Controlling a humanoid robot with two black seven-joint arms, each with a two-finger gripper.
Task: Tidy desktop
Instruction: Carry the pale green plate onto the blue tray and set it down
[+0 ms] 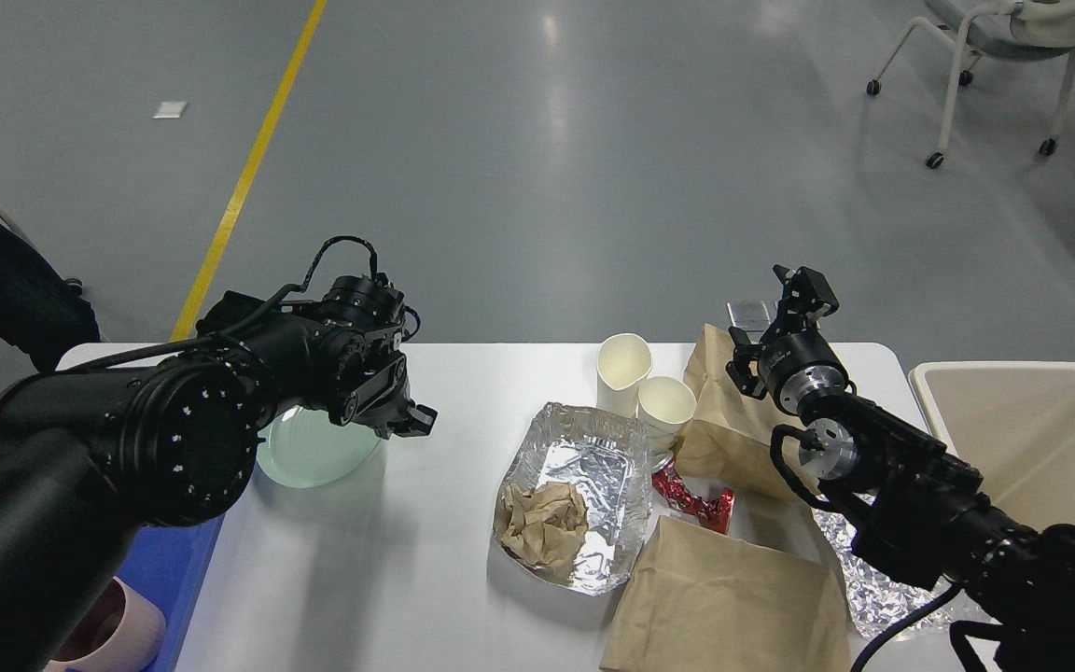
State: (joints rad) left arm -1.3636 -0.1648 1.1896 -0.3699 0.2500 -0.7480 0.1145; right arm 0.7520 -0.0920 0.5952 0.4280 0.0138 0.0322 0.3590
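While litter lies across the right half of the desktop (388,579), a large white table with rounded corners filling the lower middle of the head view, the left gripper (407,415) hangs low over a pale green plate (314,453) at the table's left edge. Its fingers are dark, bunched and closed, but whether they are gripping the plate's rim cannot be told. The right gripper (794,289) is raised above the far right of the table with nothing visibly between its fingers; they are wide open. In the middle sits a crumpled foil tray (593,467) holding a wad of brown paper (542,523). Two white paper cups (640,383) stand touching just behind the tray, a red wrapper (691,499) lies to its right, and one brown paper bag lies flat nearby while another stands upright. A beige bin (1023,439) stands off the table's right end, and a blue tray (164,569) off its left. The step appears to be moving the plate toward the blue tray; doing it well likely means pinching the rim firmly, lifting it level, and keeping the left elbow clear of the tray.
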